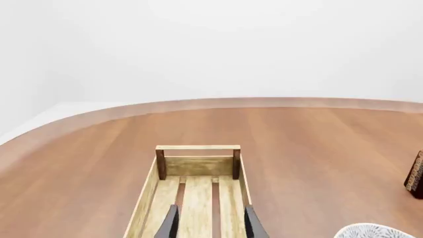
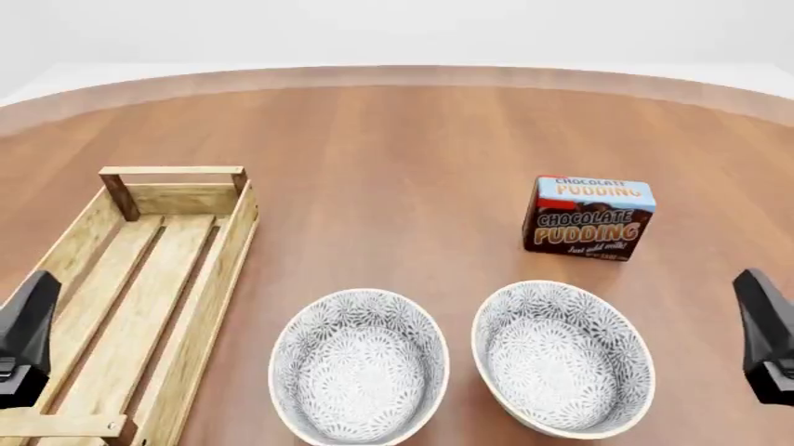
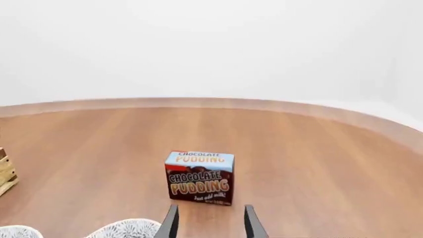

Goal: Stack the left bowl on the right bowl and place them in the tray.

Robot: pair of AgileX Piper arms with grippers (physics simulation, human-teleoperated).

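While both pincers wait with fingers apart and empty, nothing is stacked yet.

Nearest the bench's (image 2: pixel 410 158) front edge sit the left bowl (image 2: pixel 360 364) and right bowl (image 2: pixel 563 357), just beside each other; the left pincer (image 2: pixel 25 342) hangs over the tray (image 2: pixel 205 297) by the left edge, the right pincer (image 2: pixel 767 339) near the right edge. A clean start, I judge, is gripping the left bowl's rim and lifting straight before crossing. Farther back stands the pudding box (image 2: pixel 590 218). Both bowls' near rims and the tray's near end are in view.
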